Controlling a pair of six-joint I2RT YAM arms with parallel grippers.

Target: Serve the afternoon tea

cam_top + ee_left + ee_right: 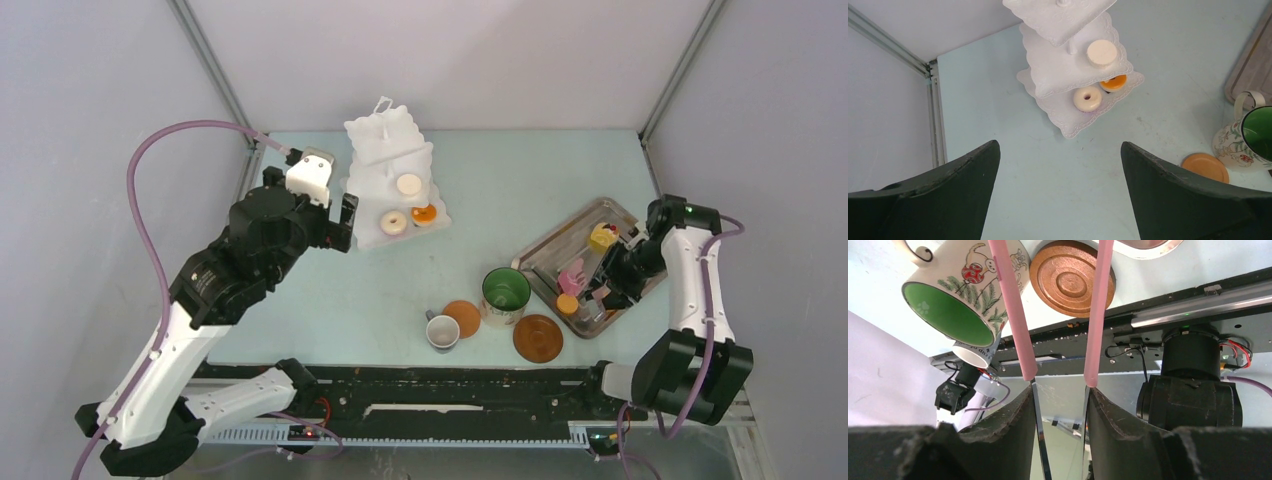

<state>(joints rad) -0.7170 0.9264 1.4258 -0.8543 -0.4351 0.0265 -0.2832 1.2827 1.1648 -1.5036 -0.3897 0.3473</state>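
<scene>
Stand (pixel 385 135) back left, tray (pixel 562 240) right, mug (pixel 506 293), cup (pixel 443 331) and saucer (pixel 538 338) between, nearer.

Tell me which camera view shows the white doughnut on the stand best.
Left wrist. There the white doughnut lies large and unobstructed on the bottom tier of the stand, its hole plainly visible. Top external shows it on the same tier, but small. Right wrist does not show it.

- The light blue table (pixel 380 300) has pale walls (pixel 450 60) around it.
- A black rail (pixel 450 400) runs along its near edge.
- The grey metal tray (pixel 556 246) lies on the right side of the table, turned at a slant.
- The pink tongs (pixel 1012 310) have two long arms side by side with a gap between them.
</scene>
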